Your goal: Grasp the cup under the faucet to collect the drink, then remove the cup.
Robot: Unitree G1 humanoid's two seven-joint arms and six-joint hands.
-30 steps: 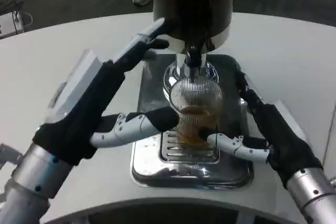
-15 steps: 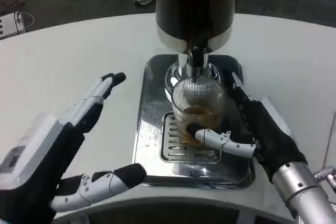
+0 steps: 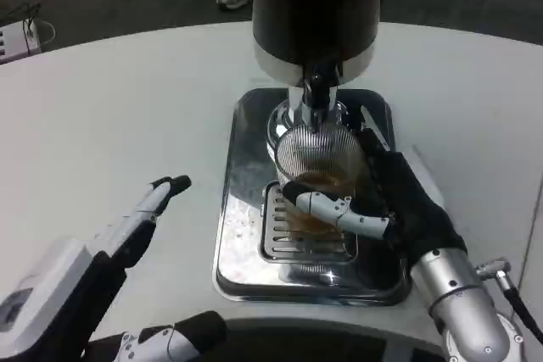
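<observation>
One ribbed clear cup [image 3: 318, 167] of amber drink under the one faucet [image 3: 315, 91], standing on one steel drip tray [image 3: 242, 235] on the white bench [image 3: 127, 108], right hand [image 3: 386, 201] wrapped around the cup, left hand [image 3: 110, 269] spread wide, holding nothing, well apart.

At the centre of the frame we see a clear ribbed cup [image 3: 318, 167] holding some amber drink, standing on the grille of a steel drip tray [image 3: 246, 235] directly beneath the faucet [image 3: 316, 91] of a dark dispenser [image 3: 314, 6]. Our right hand [image 3: 382, 201] wraps the cup from the right, one finger crossing its front. Our left hand [image 3: 110, 269] hangs over the white table [image 3: 110, 108] at lower left, fingers apart and holding nothing, well apart from the tray.
</observation>
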